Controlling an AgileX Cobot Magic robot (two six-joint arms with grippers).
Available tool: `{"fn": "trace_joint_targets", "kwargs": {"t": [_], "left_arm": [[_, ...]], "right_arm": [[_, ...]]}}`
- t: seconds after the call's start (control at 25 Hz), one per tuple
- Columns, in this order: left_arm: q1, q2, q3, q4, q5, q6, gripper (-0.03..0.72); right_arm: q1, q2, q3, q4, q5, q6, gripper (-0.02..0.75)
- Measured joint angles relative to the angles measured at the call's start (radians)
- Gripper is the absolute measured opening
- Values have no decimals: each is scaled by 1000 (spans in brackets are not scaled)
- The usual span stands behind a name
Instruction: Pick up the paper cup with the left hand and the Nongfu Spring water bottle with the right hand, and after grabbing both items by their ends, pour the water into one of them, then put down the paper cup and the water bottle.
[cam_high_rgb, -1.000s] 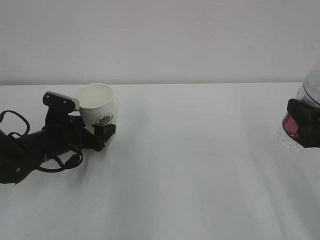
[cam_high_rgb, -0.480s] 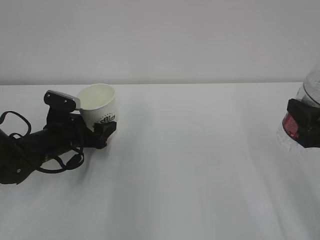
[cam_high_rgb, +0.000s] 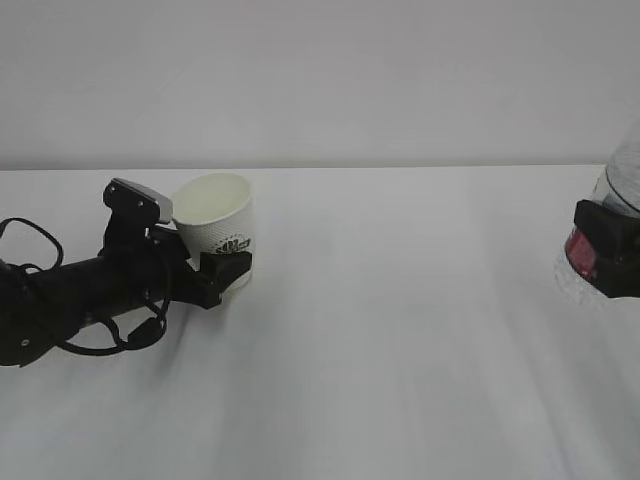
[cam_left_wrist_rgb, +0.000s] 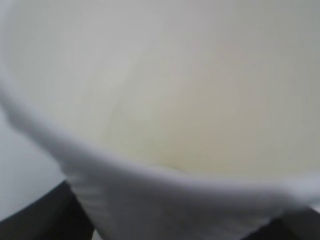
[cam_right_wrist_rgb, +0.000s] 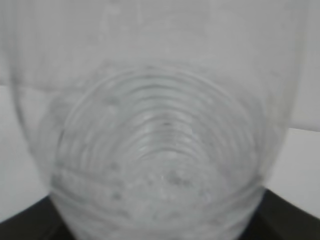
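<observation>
A: Start on the left. What has the left end effector (cam_high_rgb: 215, 262) got?

B: Its jaws are closed on the lower wall of the paper cup (cam_high_rgb: 218, 225), low near the base, which leaves the rim clear above. The cup sits between the jaws, leaning a little, mouth up and back toward the left hand (cam_high_rgb: 90, 290). In the left wrist view the cup (cam_left_wrist_rgb: 165, 115) fills nearly everything and its cream inside looks dry.

A: Is it off the surface (cam_high_rgb: 400, 330)?

B: I judge it barely raised, if at all; the base is hidden behind the jaw.

A: And on the right?

B: The right end effector (cam_high_rgb: 603, 258) is clamped across the Nongfu Spring water bottle (cam_high_rgb: 600, 232) at its red label, at the frame's edge. The right wrist view looks along the bottle (cam_right_wrist_rgb: 155, 150), ribs ringed ahead of the jaws, so the hold is near one end, which should make tipping easier.

A: Any water moving?

B: None visible. The two are well apart, so pouring looks yet to come.
</observation>
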Motion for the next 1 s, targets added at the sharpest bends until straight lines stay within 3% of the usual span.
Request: {"fn": "trace_joint_targets", "kwargs": {"t": [1.0], "left_arm": [[-1, -327, 257, 368, -61, -125, 540]], "right_arm": [[0, 0, 0, -93, 19, 21, 476]]}}
